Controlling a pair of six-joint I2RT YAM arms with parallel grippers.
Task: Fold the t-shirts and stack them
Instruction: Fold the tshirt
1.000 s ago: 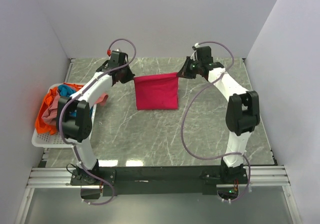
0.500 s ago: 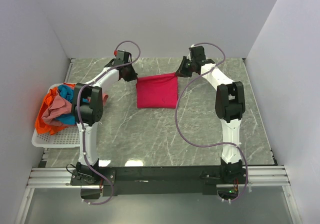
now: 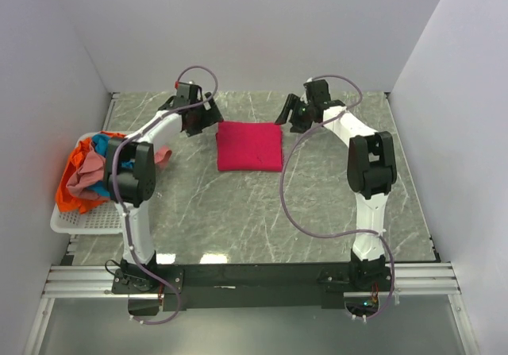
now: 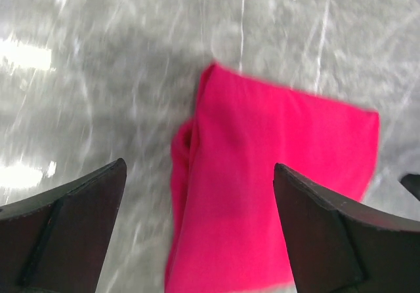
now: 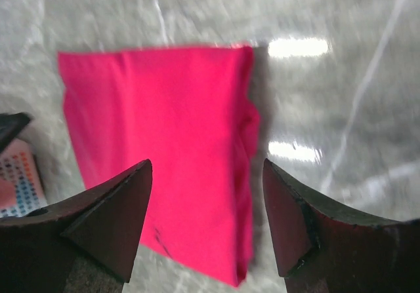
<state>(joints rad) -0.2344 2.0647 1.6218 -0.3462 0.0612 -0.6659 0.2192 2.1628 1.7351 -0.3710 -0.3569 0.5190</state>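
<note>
Magenta shirt (image 3: 249,145): folded into a rectangle, flat on the table (image 3: 238,212), lying between our two sets of jaws and touching neither
Left gripper (image 3: 206,116): jaws spread wide and empty; the shirt's layered, slightly bunched edge sits below the gap
Right gripper (image 3: 288,110): jaws likewise parted, holding nothing; the rumpled side fold lies under the gap
Other shirts (image 3: 79,176): heaped in the basket (image 3: 79,225), well outside the left jaws
Risk one: we judge a low fingertip could snag the loose edge as we pull away and drag the fold open
Risk two: reaching into the heap, we might pinch two tangled shirts together
</note>
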